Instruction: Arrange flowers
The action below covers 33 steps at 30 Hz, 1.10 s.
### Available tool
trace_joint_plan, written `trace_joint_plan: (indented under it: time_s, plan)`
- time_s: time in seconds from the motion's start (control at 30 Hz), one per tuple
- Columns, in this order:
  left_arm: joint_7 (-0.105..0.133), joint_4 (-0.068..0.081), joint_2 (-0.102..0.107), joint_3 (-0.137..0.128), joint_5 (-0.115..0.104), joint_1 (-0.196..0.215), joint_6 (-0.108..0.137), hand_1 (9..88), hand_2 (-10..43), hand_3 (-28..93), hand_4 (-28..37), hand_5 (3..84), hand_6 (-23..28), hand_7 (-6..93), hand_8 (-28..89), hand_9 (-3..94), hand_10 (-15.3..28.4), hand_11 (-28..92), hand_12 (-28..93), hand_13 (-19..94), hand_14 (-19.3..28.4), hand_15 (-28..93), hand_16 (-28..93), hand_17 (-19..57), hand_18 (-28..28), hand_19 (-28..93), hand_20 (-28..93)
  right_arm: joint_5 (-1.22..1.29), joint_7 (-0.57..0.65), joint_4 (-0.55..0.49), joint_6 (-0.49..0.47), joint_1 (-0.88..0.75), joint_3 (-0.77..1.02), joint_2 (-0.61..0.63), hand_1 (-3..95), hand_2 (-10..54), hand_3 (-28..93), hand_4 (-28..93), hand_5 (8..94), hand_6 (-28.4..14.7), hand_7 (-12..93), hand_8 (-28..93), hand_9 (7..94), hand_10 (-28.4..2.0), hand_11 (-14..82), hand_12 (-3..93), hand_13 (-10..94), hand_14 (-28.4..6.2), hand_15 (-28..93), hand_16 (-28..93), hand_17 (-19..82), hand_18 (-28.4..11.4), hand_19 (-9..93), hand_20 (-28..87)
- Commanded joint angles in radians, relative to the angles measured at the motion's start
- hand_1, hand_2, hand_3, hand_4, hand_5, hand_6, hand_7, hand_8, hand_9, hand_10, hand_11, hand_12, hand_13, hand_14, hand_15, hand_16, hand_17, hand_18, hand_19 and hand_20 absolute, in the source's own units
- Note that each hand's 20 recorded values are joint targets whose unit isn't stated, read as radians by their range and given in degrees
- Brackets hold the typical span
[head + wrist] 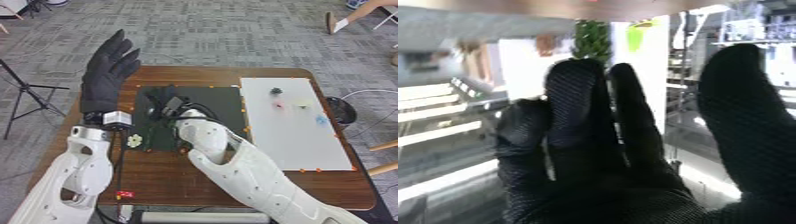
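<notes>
In the head view, my left hand (108,77) is raised at the table's left side, fingers straight and holding nothing. My right hand (165,102) is over the upper left of the dark mat (218,100). A white flower (134,140) lies near that mat's lower left corner. On the white board (298,142) are a dark green piece (276,91), a pink flower (279,105), a pale yellow one (303,105) and a blue one (322,120). In the right wrist view, my right hand (598,175) is open, with green leaves (592,40) and a yellow-green piece (634,36) beyond its fingers.
The brown wooden table (178,180) carries the mat and the board side by side, with orange markers along their edges. A dark bin (341,111) stands off the table's right side. Past the left edge is a black tripod (28,90).
</notes>
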Motion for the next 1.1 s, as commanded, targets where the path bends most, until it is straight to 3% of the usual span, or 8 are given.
trace_joint_plan:
  time_s: [0.03,0.2,0.43,0.67,1.1]
  plan:
    - [-0.049,-0.016,-0.035,-0.015,-0.004,0.102,0.001,24.2,-1.7,68,-27.4,28.5,1.7,19.3,-10,27.0,11.5,14,17,23,14.8,19,5,-11.1,21.5,45,6,0.109,0.172,-0.218,-0.004,-0.158,0.282,0.452,29.2,-9.4,87,-27,36.2,-5.8,36,-15,37.6,-14.9,36.2,25.7,42,-13.4,77,26,24,-20.0,87,54]
    - [-0.062,-0.035,-0.036,-0.042,-0.003,0.174,0.011,24.2,-1.6,68,-27.4,28.5,1.8,19.4,-10,27.0,11.5,14,17,23,14.9,19,5,-11.1,21.6,45,6,0.108,0.278,-0.278,-0.102,-0.350,0.546,0.612,29.4,-9.5,86,-28,33.8,-6.6,35,-15,35.3,-15.7,35.2,25.6,39,-14.0,77,25,22,-20.2,86,54]
    - [-0.061,-0.041,-0.050,-0.058,-0.009,0.218,0.020,24.3,-1.6,68,-27.4,28.5,1.8,19.4,-10,27.0,11.5,14,17,23,14.8,19,5,-11.2,21.5,45,6,0.102,0.319,-0.287,-0.130,-0.523,0.747,0.658,25.7,-9.5,79,-28,34.5,-8.8,31,-12,37.9,-17.0,33.4,25.2,41,-14.2,78,24,23,-20.7,86,54]
    - [-0.051,-0.032,-0.066,-0.048,-0.007,0.204,0.013,24.3,-1.6,68,-27.3,28.3,1.7,19.3,-10,26.8,11.5,14,17,23,14.8,19,5,-11.2,21.5,45,6,0.076,0.292,-0.276,-0.145,-0.539,0.754,0.664,26.6,-9.5,78,-28,37.6,-8.4,31,-12,40.7,-16.3,36.0,26.0,44,-13.7,78,24,23,-21.0,87,54]
    - [-0.049,-0.036,-0.058,-0.046,-0.003,0.207,0.016,24.3,-1.6,68,-27.4,28.3,1.7,19.6,-10,26.7,11.5,14,17,23,14.8,19,5,-11.3,21.5,45,6,0.039,0.255,-0.235,-0.149,-0.573,0.753,0.673,27.1,-9.5,78,-28,44.0,-5.5,35,-13,47.3,-14.3,40.2,26.6,47,-12.6,77,26,24,-21.0,86,55]
